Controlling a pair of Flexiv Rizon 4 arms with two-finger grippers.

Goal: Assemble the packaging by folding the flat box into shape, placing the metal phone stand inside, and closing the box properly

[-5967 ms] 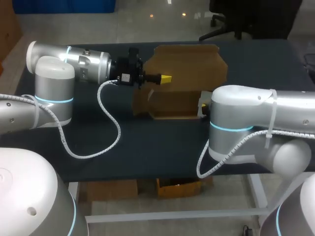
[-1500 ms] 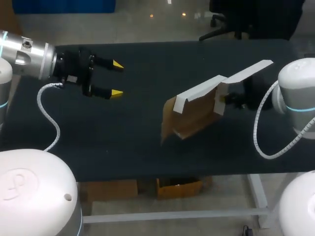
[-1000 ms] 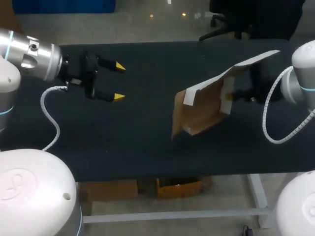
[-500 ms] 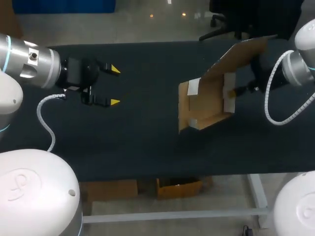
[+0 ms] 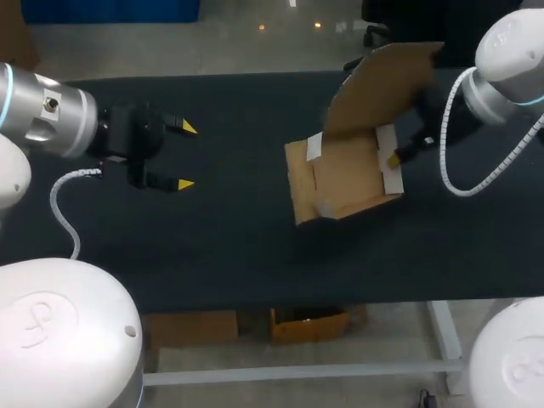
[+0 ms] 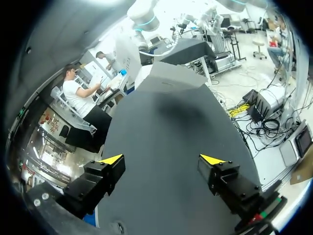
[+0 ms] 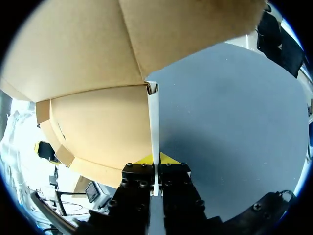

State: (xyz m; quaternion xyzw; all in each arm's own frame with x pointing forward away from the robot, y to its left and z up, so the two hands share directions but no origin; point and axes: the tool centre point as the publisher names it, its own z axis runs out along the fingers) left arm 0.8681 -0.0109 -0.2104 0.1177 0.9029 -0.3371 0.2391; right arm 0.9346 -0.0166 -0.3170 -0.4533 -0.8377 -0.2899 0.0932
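Cardboard box point(image 5: 340, 174) wall edge pinched between right fingers point(image 5: 394, 159), left fingers point(image 5: 184, 184) spread wide, empty, well apart

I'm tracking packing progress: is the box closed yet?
Open: the box has its lid raised and its inside bare; the right gripper pinches one side wall.
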